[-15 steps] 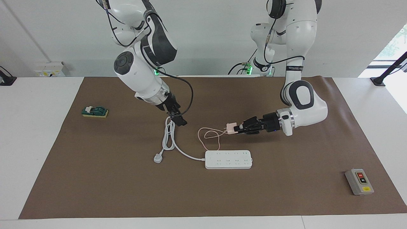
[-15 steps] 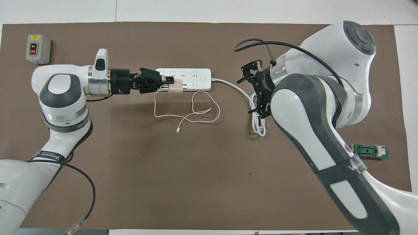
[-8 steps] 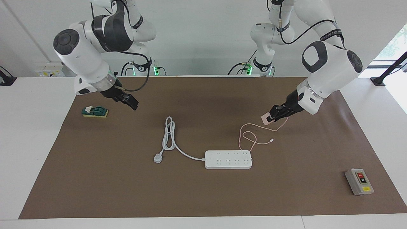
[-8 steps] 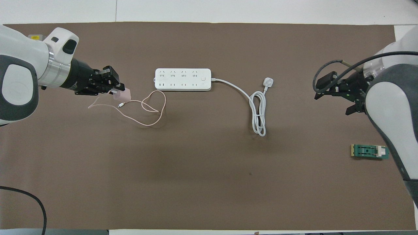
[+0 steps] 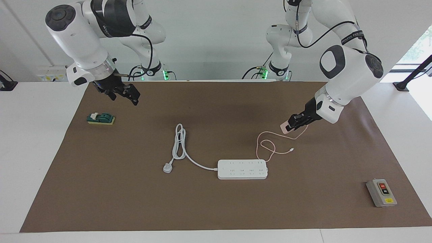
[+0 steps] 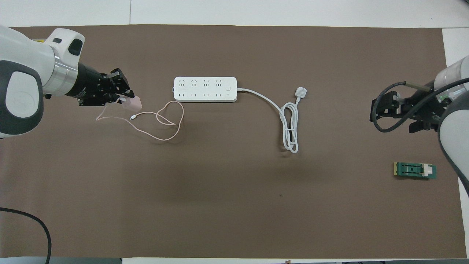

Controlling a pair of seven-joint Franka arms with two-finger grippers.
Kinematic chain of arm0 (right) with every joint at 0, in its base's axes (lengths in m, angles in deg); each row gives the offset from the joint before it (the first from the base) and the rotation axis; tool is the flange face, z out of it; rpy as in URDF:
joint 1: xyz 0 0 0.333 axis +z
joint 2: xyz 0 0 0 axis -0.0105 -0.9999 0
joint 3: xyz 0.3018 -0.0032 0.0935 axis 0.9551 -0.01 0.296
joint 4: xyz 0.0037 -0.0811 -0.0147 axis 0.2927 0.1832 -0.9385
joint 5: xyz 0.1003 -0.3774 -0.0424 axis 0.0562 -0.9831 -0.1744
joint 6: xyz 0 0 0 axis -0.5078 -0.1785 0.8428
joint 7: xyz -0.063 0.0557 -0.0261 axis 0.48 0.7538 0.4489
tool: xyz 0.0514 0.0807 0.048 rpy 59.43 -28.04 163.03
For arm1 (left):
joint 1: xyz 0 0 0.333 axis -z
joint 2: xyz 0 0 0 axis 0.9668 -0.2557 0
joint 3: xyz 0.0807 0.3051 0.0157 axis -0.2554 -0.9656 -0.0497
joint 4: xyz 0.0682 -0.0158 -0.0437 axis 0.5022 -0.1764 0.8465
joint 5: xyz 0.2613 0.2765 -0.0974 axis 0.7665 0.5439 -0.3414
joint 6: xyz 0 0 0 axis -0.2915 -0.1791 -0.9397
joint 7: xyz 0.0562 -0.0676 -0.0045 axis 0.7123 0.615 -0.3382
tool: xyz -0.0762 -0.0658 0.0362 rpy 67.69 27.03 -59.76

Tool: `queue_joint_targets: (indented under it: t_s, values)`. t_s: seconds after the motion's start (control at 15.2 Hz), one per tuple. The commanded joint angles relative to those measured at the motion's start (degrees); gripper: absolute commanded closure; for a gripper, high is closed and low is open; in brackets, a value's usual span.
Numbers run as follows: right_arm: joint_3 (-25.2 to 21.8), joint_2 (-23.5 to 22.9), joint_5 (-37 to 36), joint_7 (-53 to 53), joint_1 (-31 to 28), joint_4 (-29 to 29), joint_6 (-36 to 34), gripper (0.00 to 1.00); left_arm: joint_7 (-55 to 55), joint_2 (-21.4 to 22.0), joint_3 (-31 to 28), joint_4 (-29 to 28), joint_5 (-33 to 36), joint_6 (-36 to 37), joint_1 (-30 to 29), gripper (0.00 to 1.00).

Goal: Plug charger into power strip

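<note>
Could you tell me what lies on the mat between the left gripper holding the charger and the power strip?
Only the charger's own pink cable, looped on the mat; the facing view shows it running from the left gripper toward the power strip.

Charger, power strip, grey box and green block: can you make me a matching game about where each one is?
Things:
1. charger
2. power strip
3. grey box
4. green block

Places:
A. at the right arm's end of the mat
B. mid-mat, thick cord attached
C. in the left gripper
D. mat corner at the left arm's end, farthest from the robots

Pairs: 1-C, 2-B, 3-D, 4-A
</note>
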Motion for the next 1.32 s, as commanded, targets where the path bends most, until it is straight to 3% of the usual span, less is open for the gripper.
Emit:
queue_joint_targets:
  t_s: [0.0, 0.39, 0.79, 1.05, 1.25]
  values:
    - [-1.14, 1.18, -1.09, -2.33, -0.18, 0.88, 0.16, 0.0, 9.94, -0.15, 0.03, 2.41, 5.15, -0.04, 3.07, 1.0]
    - [-0.79, 1.79, -2.05, -4.01, -0.27, 0.35, -0.09, 0.0, 12.42, -0.15, 0.3, 2.07, 9.38, -0.74, 5.53, 1.0]
    - [-0.79, 1.44, -3.03, -5.59, -0.62, 0.0, -1.23, 0.0, 13.99, -0.5, -0.31, 1.28, 9.57, -7.94, 5.01, 1.0]
    - [-2.63, 1.36, -2.85, -5.68, -0.71, 0.17, -1.15, 0.0, 30.91, -0.77, -0.58, 2.07, 12.2, -6.55, 4.74, 1.0]
    - [-3.95, 1.0, -2.5, -11.17, -0.8, 0.17, -0.36, 0.0, 34.89, -0.94, -0.58, 2.24, 15.1, -4.28, 5.45, 1.0]
